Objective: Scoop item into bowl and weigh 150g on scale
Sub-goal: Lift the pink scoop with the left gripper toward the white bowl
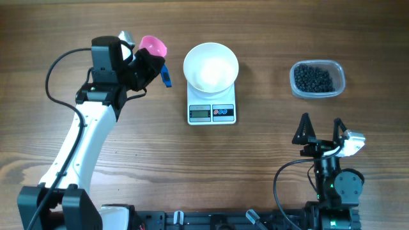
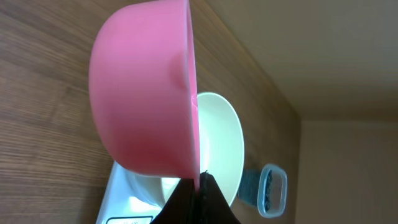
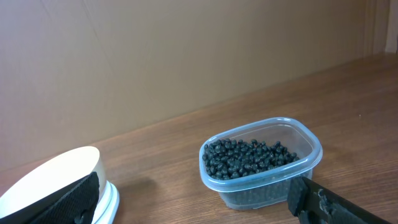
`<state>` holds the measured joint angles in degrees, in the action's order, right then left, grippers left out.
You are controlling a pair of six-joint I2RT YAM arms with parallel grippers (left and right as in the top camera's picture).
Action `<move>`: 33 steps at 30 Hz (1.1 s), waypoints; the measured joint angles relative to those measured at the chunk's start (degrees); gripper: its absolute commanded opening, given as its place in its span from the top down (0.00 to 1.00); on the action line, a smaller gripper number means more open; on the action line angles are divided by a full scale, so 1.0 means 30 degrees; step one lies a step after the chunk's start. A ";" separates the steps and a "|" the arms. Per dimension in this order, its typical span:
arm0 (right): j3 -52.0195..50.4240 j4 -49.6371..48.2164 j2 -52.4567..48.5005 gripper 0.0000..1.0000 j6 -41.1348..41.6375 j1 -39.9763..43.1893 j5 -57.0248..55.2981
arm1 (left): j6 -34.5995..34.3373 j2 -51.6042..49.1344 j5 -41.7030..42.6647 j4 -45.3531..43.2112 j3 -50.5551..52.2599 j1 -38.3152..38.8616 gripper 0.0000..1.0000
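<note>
Nothing of the black beads (image 1: 313,78) is lying in the white bowl (image 1: 211,66) yet, so by my reading the task is only just getting under way.

Going from the left, the left gripper (image 2: 200,190) is pinching a pink scoop (image 1: 153,46), its jaws pressed together on the scoop's edge. In the middle, the bowl is sitting on the kitchen scale (image 1: 211,112), ready to take a load. Further right, the beads are lying heaped in the clear plastic tub (image 1: 340,80), well apart from the scoop. Nearest the front edge, the right gripper (image 1: 321,120) is standing wide open and holding nothing.

All the scooping, the tipping into the bowl and the trimming to the target weight are waiting to be done.

Several things are staying unclear. The scale's digits are showing too small to read. Glare is washing out the bowl's inside. A blue piece (image 1: 166,77) and a silvery bit (image 1: 126,36) are peeking out beside the left gripper, and I cannot tell what they are. The scoop's hollow is facing away from the left wrist camera.
</note>
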<state>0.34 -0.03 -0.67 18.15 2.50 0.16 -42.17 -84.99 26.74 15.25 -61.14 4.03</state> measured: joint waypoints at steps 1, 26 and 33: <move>0.0000 0.0000 0.0000 0.00 0.0000 0.0000 0.0000 | 0.0277 0.0000 0.0211 -0.0102 0.0000 0.0095 0.96; 0.0000 0.0007 0.0000 0.00 0.0007 0.0000 0.0000 | 0.0546 -0.1122 0.4328 -0.7766 -0.0007 0.5712 0.96; 0.0000 0.0007 0.0000 0.00 0.0000 0.0000 0.0000 | 0.1326 -0.1173 0.3184 -0.7737 -0.0007 0.6069 0.96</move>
<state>0.34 -0.01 -0.67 18.15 2.50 0.16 -38.20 -88.51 36.29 -7.97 -61.17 22.24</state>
